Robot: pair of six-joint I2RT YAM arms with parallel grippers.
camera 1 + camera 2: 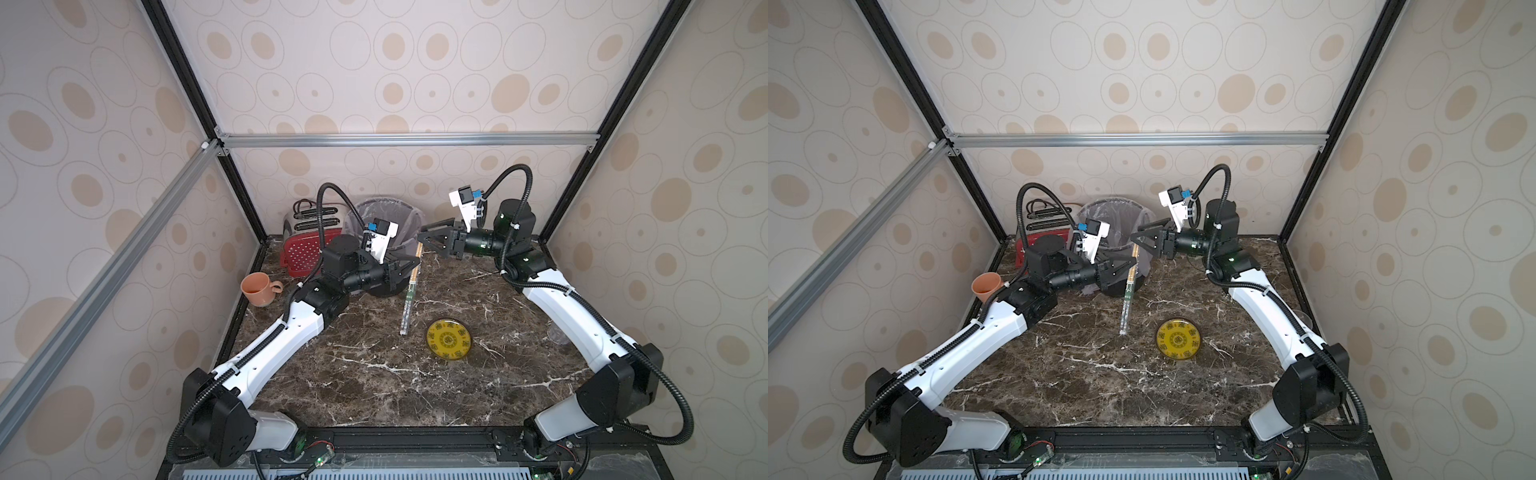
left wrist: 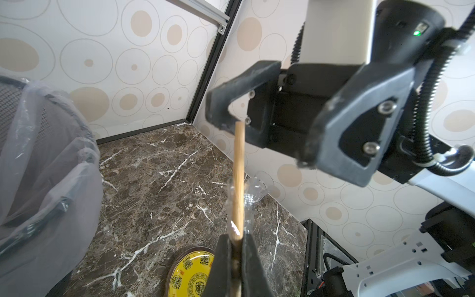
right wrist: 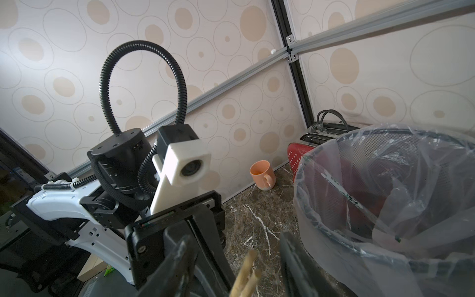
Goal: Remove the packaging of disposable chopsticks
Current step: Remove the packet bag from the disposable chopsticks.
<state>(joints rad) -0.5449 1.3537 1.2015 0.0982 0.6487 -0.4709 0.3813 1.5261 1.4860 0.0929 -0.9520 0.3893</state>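
Your disposable chopsticks sit in the packaging, held over the table.
Their long axis runs front to back, with the bare end toward the bin and the sleeved end near the yellow dish. Your left tool pinches the packaging, and your right tool gapes around the bare tip.

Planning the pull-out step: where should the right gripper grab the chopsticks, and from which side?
Grip the bare wooden end of the chopsticks sticking out above the packaging, clear of the plastic. Come from the right arm's side, jaws straddling the thin pair: the left gripper clamps the packaging lower down, and the open right gripper faces that tip.
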